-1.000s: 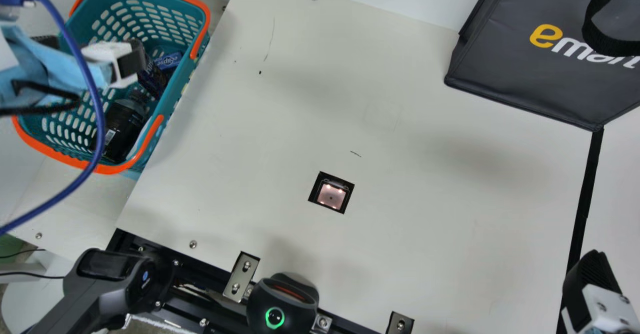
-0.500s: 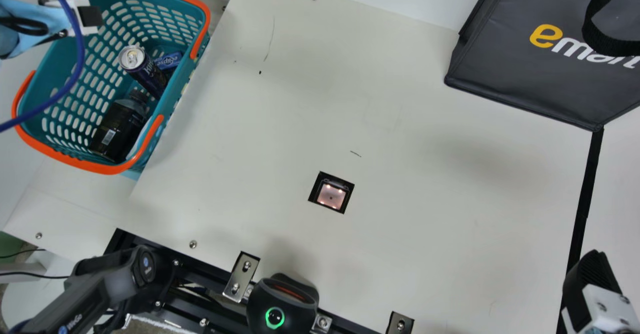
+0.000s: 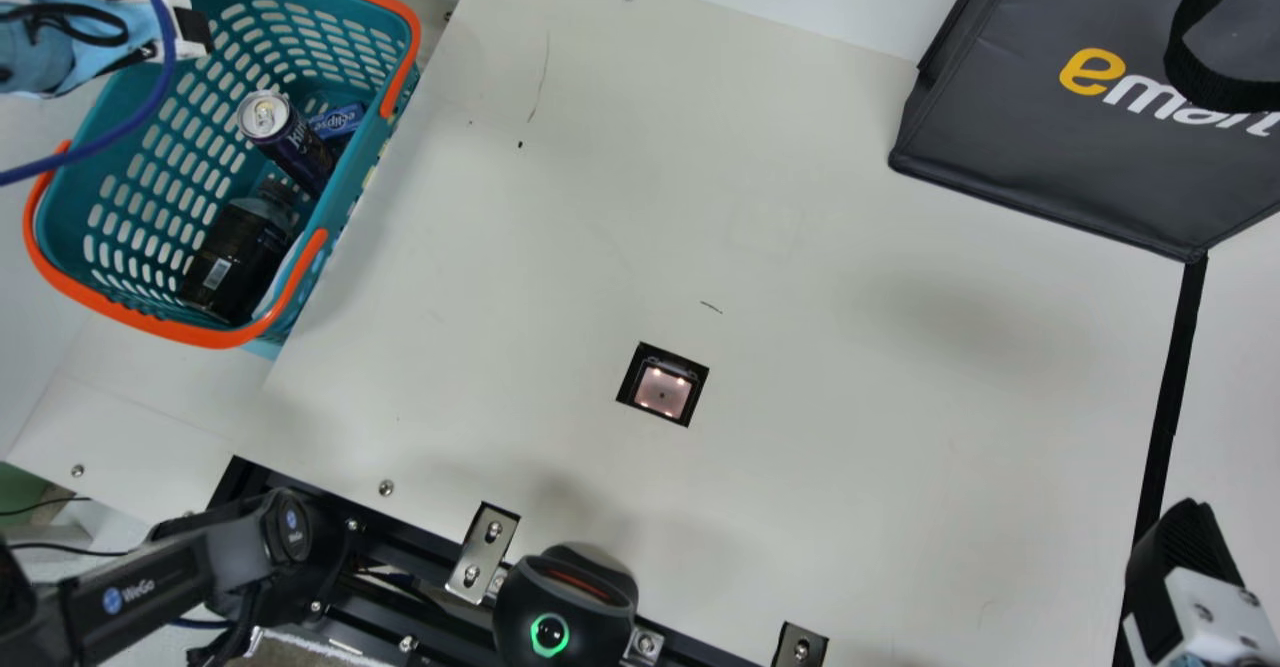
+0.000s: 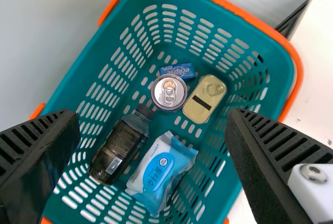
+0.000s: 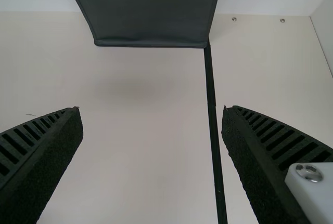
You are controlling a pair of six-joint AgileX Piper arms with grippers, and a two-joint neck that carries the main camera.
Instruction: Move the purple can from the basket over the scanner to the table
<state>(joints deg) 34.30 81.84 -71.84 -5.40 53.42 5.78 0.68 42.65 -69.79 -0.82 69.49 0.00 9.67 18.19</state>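
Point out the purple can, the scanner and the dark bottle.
Can (image 3: 285, 140): main view, on its purple side below the silver top.
Scanner (image 3: 662, 393): main view, on the lit window set into the table.
Bottle (image 4: 116, 149): left wrist view, on its dark label.

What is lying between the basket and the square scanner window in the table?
Only bare tabletop between basket and scanner window, as the main view shows.

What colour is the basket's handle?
Orange; the handle shows best in the main view, against the teal basket.
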